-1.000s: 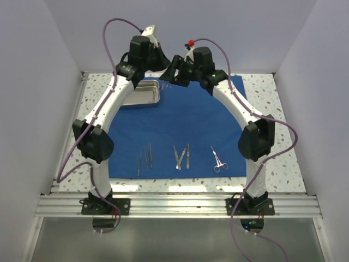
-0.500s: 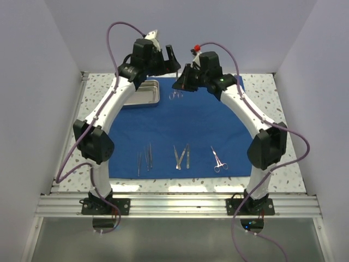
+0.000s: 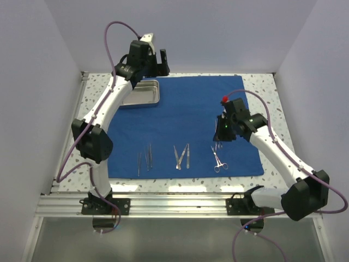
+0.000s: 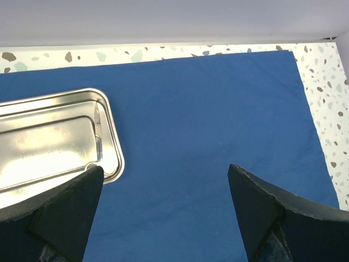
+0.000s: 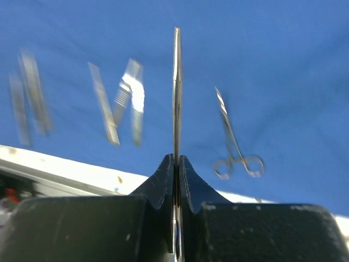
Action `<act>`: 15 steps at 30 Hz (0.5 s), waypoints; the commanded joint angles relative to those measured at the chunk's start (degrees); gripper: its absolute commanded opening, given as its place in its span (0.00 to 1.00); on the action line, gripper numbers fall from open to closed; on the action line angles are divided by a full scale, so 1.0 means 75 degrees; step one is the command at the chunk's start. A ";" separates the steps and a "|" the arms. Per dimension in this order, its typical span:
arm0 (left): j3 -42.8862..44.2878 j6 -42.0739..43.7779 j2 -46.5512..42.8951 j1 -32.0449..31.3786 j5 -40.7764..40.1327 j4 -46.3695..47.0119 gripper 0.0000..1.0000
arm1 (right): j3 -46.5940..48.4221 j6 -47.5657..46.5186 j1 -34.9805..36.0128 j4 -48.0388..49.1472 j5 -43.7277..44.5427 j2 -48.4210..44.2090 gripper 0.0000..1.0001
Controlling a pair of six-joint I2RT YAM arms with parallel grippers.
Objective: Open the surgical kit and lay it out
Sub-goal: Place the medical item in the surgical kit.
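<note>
Over the near right of the blue cloth (image 3: 185,109), my right claw (image 5: 176,161) is clamped on a thin steel instrument (image 5: 176,82) (edge-on, kind unclear). The ringed scissors (image 5: 235,150) lie just beside it. Both the wrist view and the top view show that grip. Far left, my left claw (image 4: 163,180) gapes wide and empty above the cloth, by the tray (image 4: 52,136). The tweezers (image 3: 143,158) are sharp from the top and blurred from the wrist.
</note>
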 commanded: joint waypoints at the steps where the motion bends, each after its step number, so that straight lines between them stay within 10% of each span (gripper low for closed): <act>1: -0.0225 0.0278 -0.0065 -0.0014 -0.0013 0.0147 0.99 | -0.0753 0.0225 0.0021 -0.0362 0.0411 -0.0149 0.00; 15: -0.1561 0.0360 -0.0897 -0.0014 0.0116 0.0440 1.00 | -0.1587 0.0377 0.0009 0.0797 0.0997 0.1842 0.00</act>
